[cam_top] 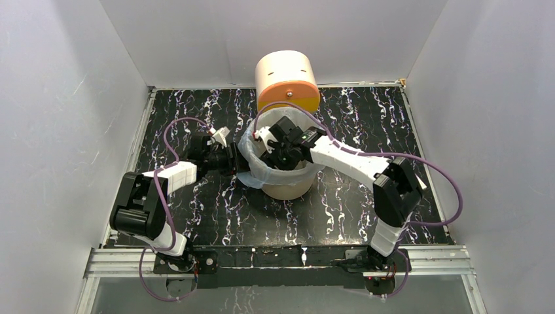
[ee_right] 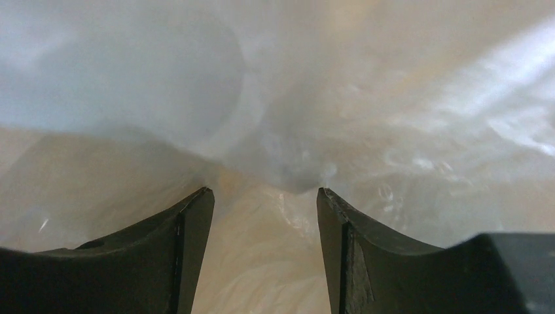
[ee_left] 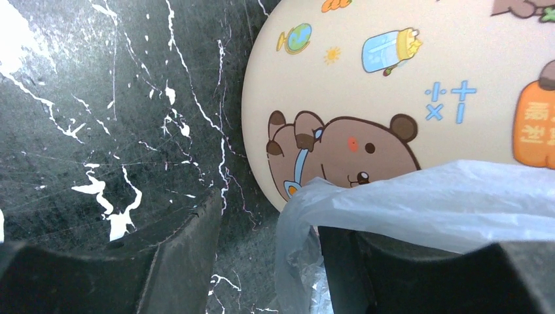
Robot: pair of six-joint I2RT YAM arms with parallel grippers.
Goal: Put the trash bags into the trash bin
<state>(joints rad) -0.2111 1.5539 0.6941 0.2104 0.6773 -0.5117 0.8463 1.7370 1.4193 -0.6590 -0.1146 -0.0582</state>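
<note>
Top external: one trash bag (cam_top: 252,160) in one trash bin (cam_top: 288,190) — left fingers (ee_left: 177,261), right fingers (ee_right: 177,255) apart.

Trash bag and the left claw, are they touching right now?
Touching. The left wrist view shows the trash bag draped over one finger of the left claw, whose jaws stand apart.

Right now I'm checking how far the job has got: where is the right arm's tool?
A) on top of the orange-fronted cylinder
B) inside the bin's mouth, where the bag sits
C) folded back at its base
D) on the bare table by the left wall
B: from above, the right tool reaches into the mouth of the bin, and its own camera sees only the bag ahead of its open tips.
</note>
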